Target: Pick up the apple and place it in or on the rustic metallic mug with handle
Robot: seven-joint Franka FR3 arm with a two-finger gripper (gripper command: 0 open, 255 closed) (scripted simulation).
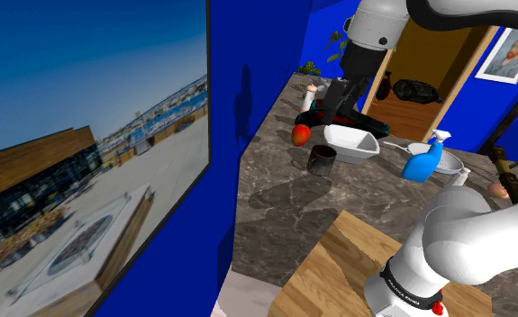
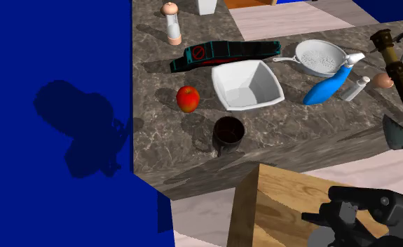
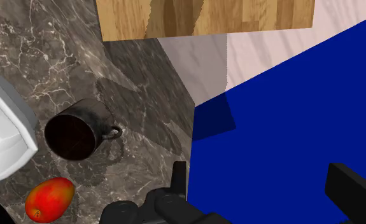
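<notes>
The hand (image 3: 260, 170) is released: its two black fingers stand wide apart with nothing between them. It hangs above the border where the dark, marbled stone desk (image 2: 298, 133) meets a flat blue wall (image 2: 52, 56).

The round red-orange apple (image 2: 187, 99) lies on the desk near that border. It is just beside a corner of the white square bowl (image 2: 247, 84) and touches nothing. The dark, rustic metal mug (image 2: 228, 131) stands upright and mouth up a little apart from the apple. Its small loop handle (image 3: 114, 132) shows in the wrist view.

No grasp has begun, and the risks I judge are these:

- **Aim:** the hand is not centred over the apple. A descent from here would probably catch its side and send it rolling.
- **Space:** the bowl on one side and the wall on the other leave little room. A finger could strike either one.
- **Grip:** the apple's curved skin may slip out of a shallow pinch.
- **Placing:** the mug's mouth looks barely wider than the apple. The fruit may perch on the rim and fall off, or a push off to one side could tip the mug.
</notes>
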